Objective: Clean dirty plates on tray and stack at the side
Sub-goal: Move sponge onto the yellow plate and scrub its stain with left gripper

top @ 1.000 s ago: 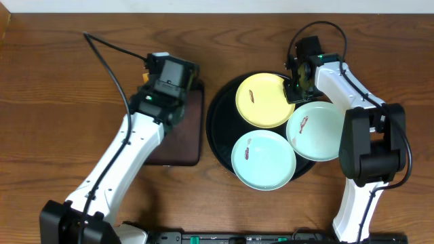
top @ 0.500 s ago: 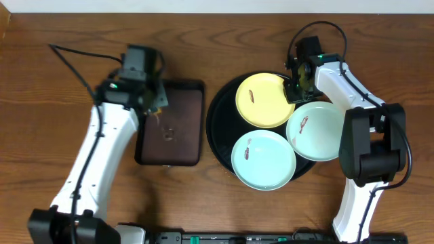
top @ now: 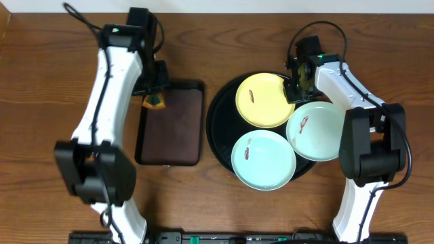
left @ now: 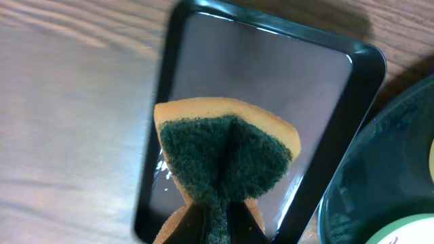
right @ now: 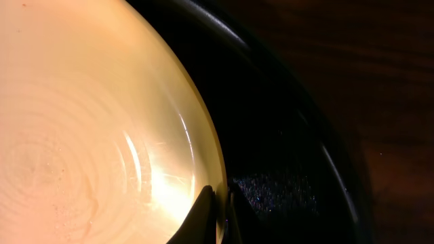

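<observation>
Meanwhile, left gripper [left: 217, 218] clamped shut on a folded orange-and-green sponge [left: 224, 153], brown tray [left: 271, 81] directly beneath it. Right gripper [right: 220, 202] pinched closed on the rim of the yellow plate [top: 264, 100], black tray [top: 218, 112] under it, two mint plates [top: 263, 160] [top: 317, 130] just behind, nearer the arm's base, all three smeared.

Tray [top: 215, 125] glossy blk; table [top: 41, 102] wood grain; sponge [left: 224, 156] rough, fibrous.

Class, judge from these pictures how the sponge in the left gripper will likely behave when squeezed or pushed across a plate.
Probably soft and floppy: the sponge folds into a crease where the left gripper pinches it. Likely light, since it hangs from that pinch alone. Its rough green face should drag rather than slide.
</observation>
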